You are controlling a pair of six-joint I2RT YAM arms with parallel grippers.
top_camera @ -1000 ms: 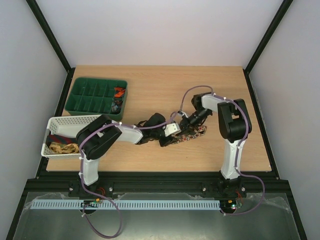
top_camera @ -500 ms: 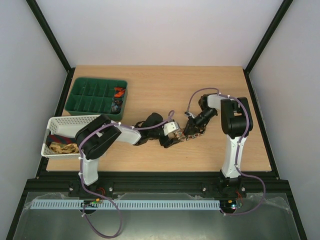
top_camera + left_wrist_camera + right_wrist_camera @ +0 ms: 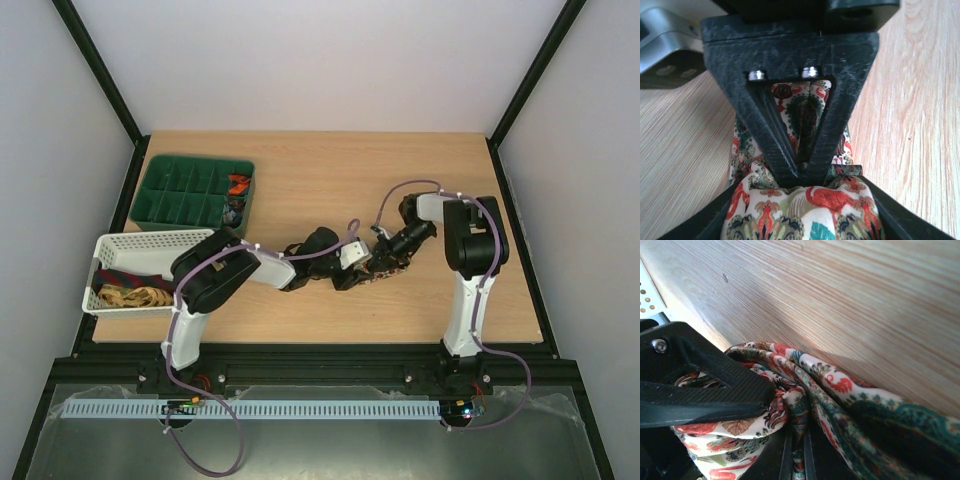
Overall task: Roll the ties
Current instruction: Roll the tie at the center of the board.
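Observation:
A floral tie (image 3: 377, 272) lies bunched on the wooden table between my two grippers. In the left wrist view a wad of this tie (image 3: 835, 200), with a red flamingo print, fills my left gripper (image 3: 800, 212); black fingers (image 3: 715, 220) press it from both sides. Just beyond the wad my right gripper (image 3: 802, 167) points down the picture toward it, jaws together on a fold. The right wrist view shows a thin fold of the tie (image 3: 840, 385) pinched in my right gripper (image 3: 798, 457), with a left finger (image 3: 715, 385) against the cloth. From above, left gripper (image 3: 357, 272) and right gripper (image 3: 386, 262) almost touch.
A green divided tray (image 3: 160, 190) stands at the back left with an orange-red coil (image 3: 238, 184) and a dark coil (image 3: 233, 208) in it. A white basket (image 3: 140, 242) at the left edge holds a gold tie (image 3: 130, 296) and a maroon one (image 3: 113, 275).
The left arm has pushed right toward the right gripper, and its jaws widened, then closed in on the wad. The right jaws closed on a fold. The tie is bunched tighter.

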